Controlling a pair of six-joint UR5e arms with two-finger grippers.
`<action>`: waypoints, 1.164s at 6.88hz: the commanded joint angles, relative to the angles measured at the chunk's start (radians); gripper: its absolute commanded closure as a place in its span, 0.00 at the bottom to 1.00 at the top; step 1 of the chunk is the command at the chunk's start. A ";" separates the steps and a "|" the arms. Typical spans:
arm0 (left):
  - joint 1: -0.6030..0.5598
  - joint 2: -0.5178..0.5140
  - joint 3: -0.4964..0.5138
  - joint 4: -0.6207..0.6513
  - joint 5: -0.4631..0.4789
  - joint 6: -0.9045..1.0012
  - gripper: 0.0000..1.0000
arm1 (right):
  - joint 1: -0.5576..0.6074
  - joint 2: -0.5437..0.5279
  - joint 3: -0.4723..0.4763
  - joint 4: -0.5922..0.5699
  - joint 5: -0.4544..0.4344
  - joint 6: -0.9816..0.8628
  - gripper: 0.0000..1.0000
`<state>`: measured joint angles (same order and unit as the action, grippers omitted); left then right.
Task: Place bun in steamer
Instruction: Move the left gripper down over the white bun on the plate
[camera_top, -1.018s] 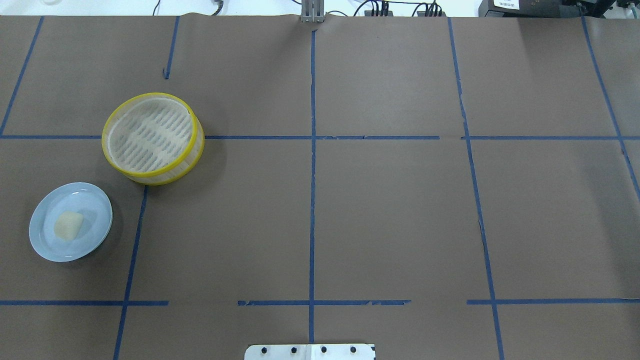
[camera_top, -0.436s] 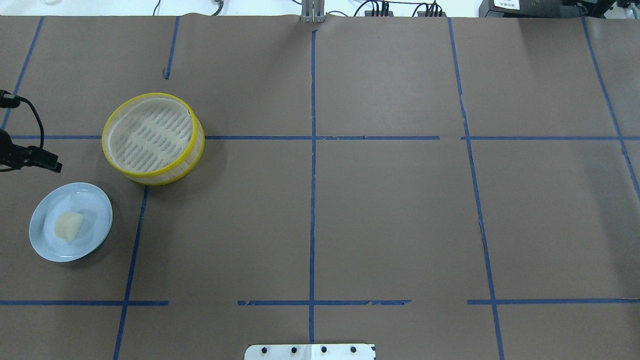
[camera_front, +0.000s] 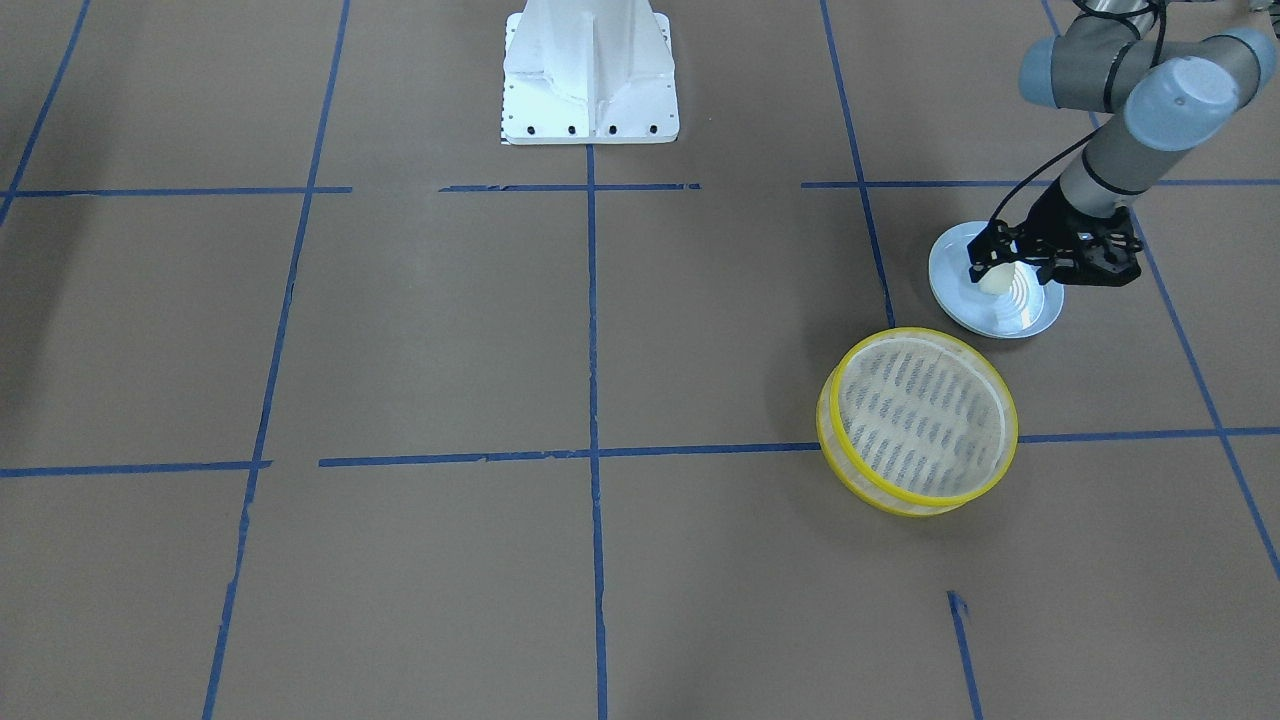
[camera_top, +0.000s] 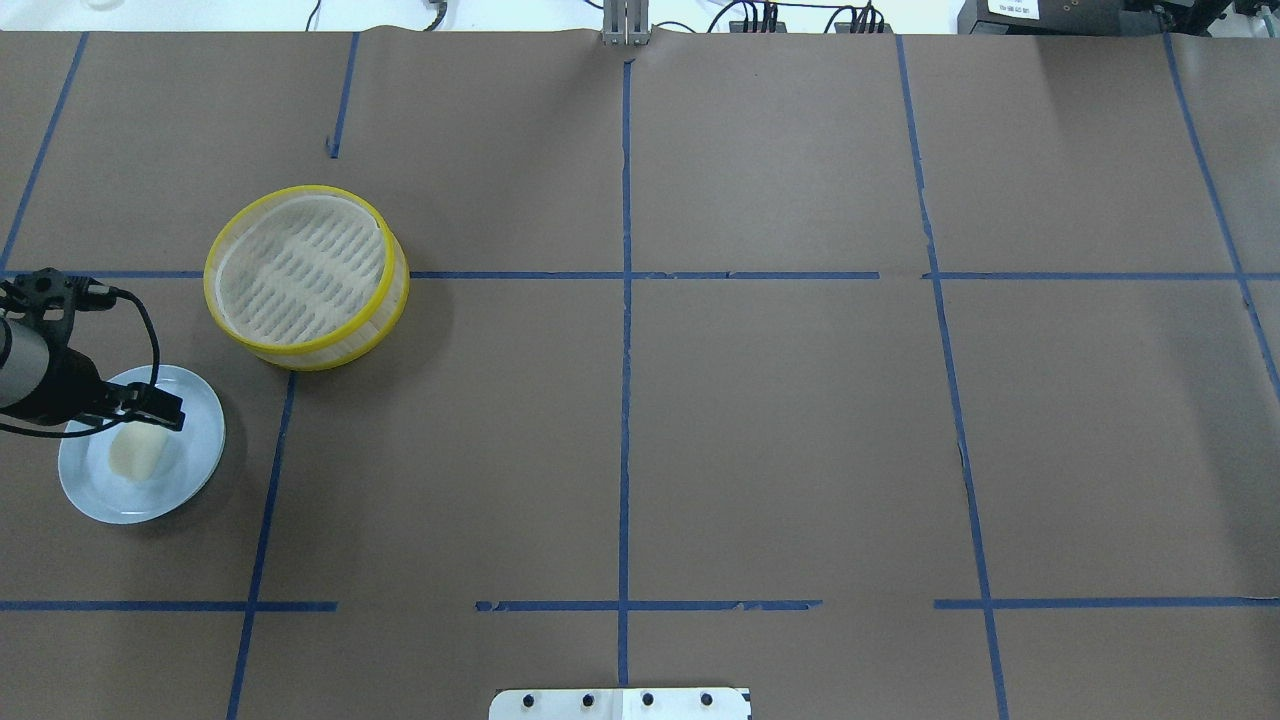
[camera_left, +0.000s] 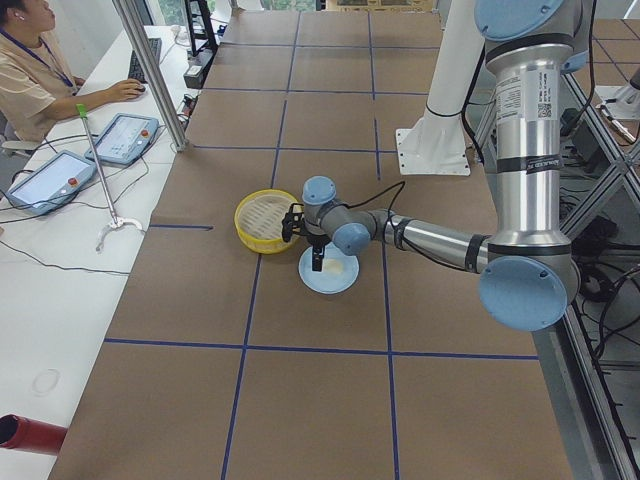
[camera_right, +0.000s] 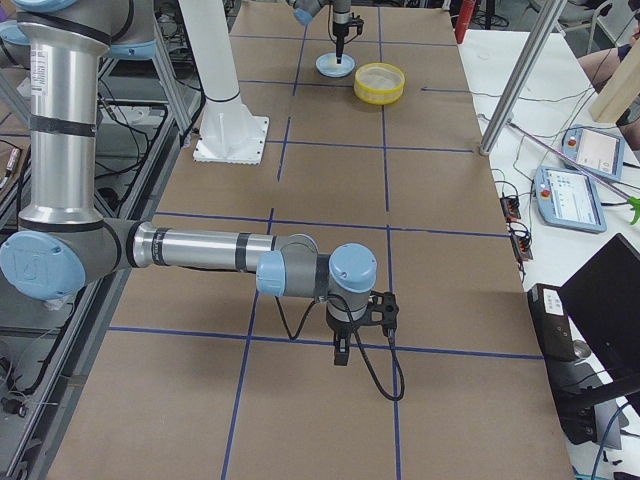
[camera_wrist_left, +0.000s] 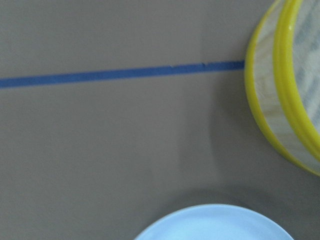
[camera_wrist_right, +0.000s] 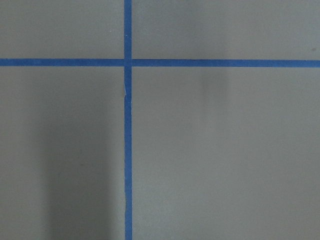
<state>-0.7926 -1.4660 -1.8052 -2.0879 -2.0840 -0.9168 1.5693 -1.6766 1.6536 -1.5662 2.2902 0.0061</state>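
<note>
While our left tool (camera_top: 168, 412) hangs close over the smooth, cream-white blocky bun (camera_top: 133, 453), it gapes fully open.

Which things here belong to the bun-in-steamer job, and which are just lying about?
Job in hand:
bun, lying on the plate
steamer, empty
left gripper, over the plate

Lying about:
tablets on the side bench
red tube at the bench's near corner
right gripper, far from all this, over bare table paper
</note>
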 joint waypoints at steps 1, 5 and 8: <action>0.039 0.013 0.006 -0.015 0.042 -0.021 0.05 | 0.000 0.002 0.000 0.000 0.000 0.000 0.00; 0.039 0.021 0.023 -0.015 0.058 -0.001 0.35 | 0.000 0.000 0.000 0.000 0.000 0.000 0.00; 0.039 0.024 0.020 -0.015 0.058 -0.008 0.67 | 0.000 0.000 0.000 0.000 0.000 0.000 0.00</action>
<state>-0.7532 -1.4429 -1.7837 -2.1031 -2.0264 -0.9219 1.5693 -1.6766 1.6536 -1.5662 2.2902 0.0061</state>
